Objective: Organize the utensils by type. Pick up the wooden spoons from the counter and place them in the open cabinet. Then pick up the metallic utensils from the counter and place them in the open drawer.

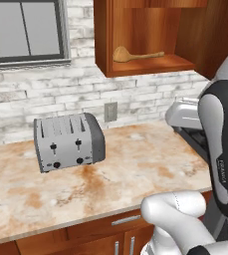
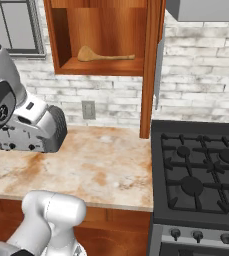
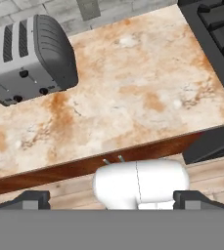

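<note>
A wooden spoon (image 1: 135, 55) (image 2: 106, 55) with a round bowl lies flat on the bottom shelf of the open cabinet (image 1: 150, 30) (image 2: 106, 30), bowl to the left. Below stretches the beige marbled counter (image 1: 135, 164) (image 2: 101, 165) (image 3: 133, 97). My gripper (image 3: 114, 200) hangs open high above the counter's front edge, its two dark fingertips (image 3: 33, 199) far apart with nothing between them. The metallic utensils are out of view; the drawer is in view below the counter edge.
A silver four-slot toaster (image 1: 68, 142) (image 3: 28, 58) stands at the back left of the counter, partly behind my arm in the right base view. A black gas stove (image 2: 201, 170) (image 3: 211, 24) adjoins the counter on the right. The cabinet door (image 2: 150, 70) stands open edge-on.
</note>
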